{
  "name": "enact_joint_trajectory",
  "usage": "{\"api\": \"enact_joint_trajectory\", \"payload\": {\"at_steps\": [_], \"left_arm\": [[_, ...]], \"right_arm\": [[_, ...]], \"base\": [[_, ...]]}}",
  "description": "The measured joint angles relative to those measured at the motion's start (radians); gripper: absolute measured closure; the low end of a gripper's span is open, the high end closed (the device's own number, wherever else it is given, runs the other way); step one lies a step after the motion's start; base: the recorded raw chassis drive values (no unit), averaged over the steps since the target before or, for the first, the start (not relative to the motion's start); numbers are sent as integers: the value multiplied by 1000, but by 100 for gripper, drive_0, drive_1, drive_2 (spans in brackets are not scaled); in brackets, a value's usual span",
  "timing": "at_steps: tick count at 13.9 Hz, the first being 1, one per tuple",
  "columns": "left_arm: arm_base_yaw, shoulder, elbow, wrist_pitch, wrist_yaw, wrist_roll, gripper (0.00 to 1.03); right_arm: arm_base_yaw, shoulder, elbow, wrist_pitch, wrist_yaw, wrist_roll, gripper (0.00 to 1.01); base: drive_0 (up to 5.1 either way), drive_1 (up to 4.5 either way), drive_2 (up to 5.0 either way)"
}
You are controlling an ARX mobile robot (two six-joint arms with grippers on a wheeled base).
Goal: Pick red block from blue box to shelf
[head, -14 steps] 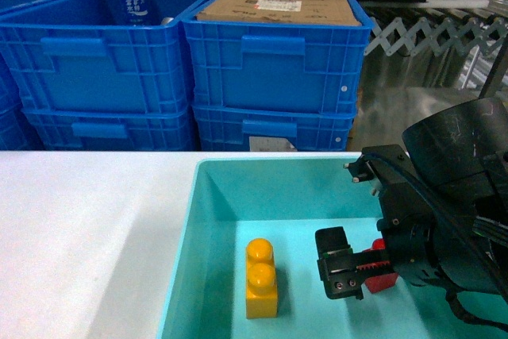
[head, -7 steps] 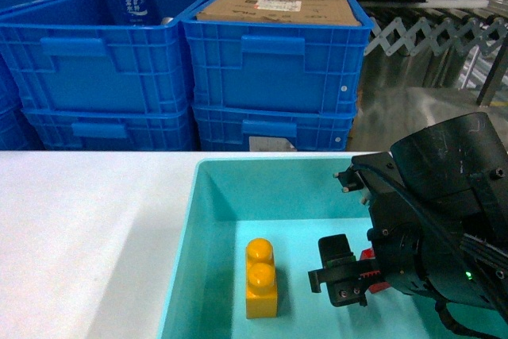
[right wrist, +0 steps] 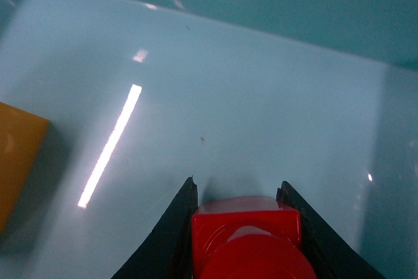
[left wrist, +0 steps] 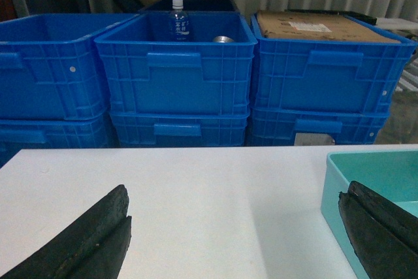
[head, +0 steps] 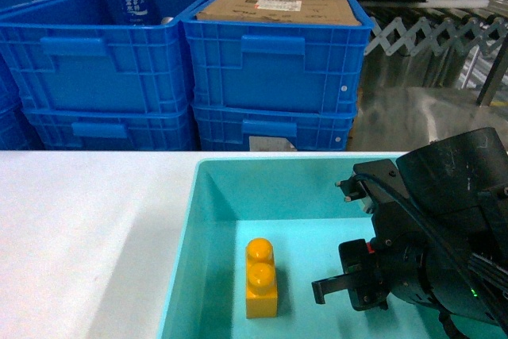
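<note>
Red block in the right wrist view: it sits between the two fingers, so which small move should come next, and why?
Probably lift straight up. The right gripper has a finger on each side of the red block, apparently shut on it, low inside the blue box. Rising first should clear its walls before heading to the shelf.

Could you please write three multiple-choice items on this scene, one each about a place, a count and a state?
1. Where does the yellow brick lie?
A. on the white table
B. inside the blue box
C. in a dark blue crate

2. How many round studs show on top of the yellow brick?
A. one
B. two
C. four

3. What is the right gripper doing?
A. closed around the red block
B. open over the table
C. holding a bottle

Answers: 1 B, it rests on the turquoise floor; 2 B, two studs show in the head view; 3 A, the wrist view shows both fingers against the block's sides.
</note>
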Motion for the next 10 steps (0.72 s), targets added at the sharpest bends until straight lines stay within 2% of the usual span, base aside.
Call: {"api": "enact_joint_trajectory", "payload": {"at_steps": [1, 2, 3, 4, 5, 10], "left_arm": [[0, 0, 0, 0, 0, 0, 5], [0, 0, 0, 0, 0, 0, 5], [0, 0, 0, 0, 0, 0, 5], [0, 0, 0, 0, 0, 0, 5], [0, 0, 0, 0, 0, 0, 5], [0, 0, 0, 0, 0, 0, 5]], "right_arm": [[-9, -10, -21, 66, -18, -26, 72], [-15, -44, -26, 94, -33, -67, 72], [-59, -169, -17, 121, -82, -171, 72], [-177, -389, -35, 222, -169, -320, 72], [-226, -435, -89, 359, -134, -355, 72], [-272, -428, -145, 474, -69, -356, 72]], "base": [[0, 0, 0], [0, 0, 0], [0, 0, 0], [0, 0, 0], [0, 0, 0], [0, 0, 0]]}}
